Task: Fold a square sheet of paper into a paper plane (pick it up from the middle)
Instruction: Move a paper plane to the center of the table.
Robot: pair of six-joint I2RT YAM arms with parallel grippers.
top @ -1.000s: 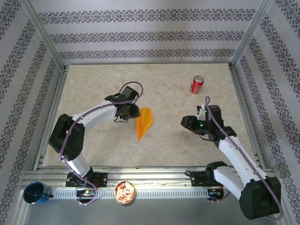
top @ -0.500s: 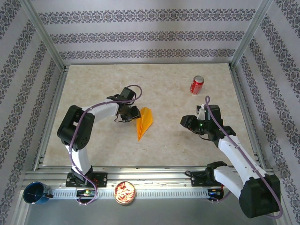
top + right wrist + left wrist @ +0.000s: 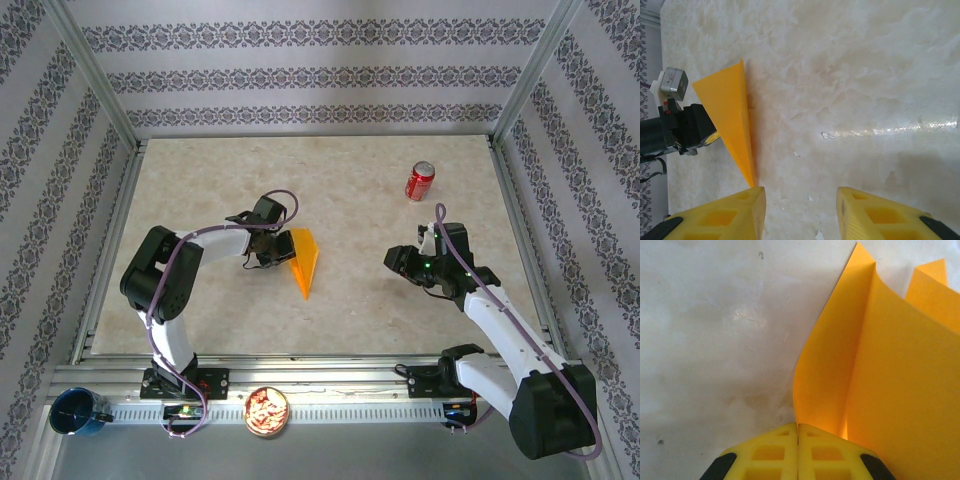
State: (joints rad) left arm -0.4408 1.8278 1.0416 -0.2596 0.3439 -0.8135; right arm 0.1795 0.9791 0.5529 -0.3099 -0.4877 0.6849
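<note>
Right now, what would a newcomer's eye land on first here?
The bright orange paper plane, left of middle on the pale table, has one wing lifted where the left gripper has its jaws shut on the paper's edge. Next is the red soda can alone at the far right. The right gripper hangs open over bare tabletop, facing the plane.

Pale marbled surface [image 3: 200, 180], two things on it.
The paper plane [image 3: 304, 262] rested touching the left claw [image 3: 287, 249]; a red soda can [image 3: 419, 181] sat well beyond the right claw [image 3: 394, 262].
</note>
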